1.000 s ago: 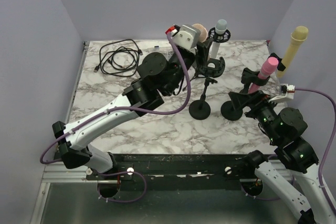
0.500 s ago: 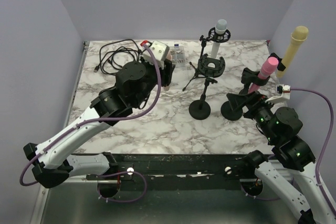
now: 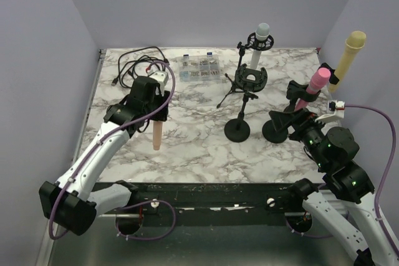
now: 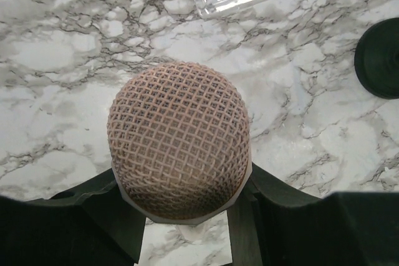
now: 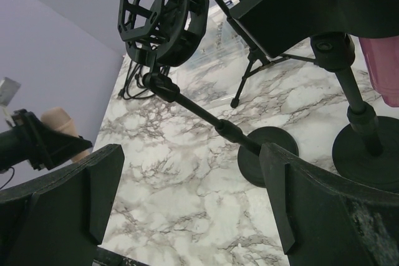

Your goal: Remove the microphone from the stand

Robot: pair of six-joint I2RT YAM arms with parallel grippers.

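The left gripper (image 3: 155, 108) is clamped on the peach microphone (image 3: 157, 134) — it stands upright between the fingers, mesh head up, handle down. The right gripper (image 5: 187, 197) is wide apart.

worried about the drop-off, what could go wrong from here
1. The peach microphone hangs tail-down from the left end effector, held only near its head; released upright, it may topple and roll across the marble table.
2. The right end effector sits open close beside the pink microphone's stand; a careless swing could knock it over.

No legible text or labels
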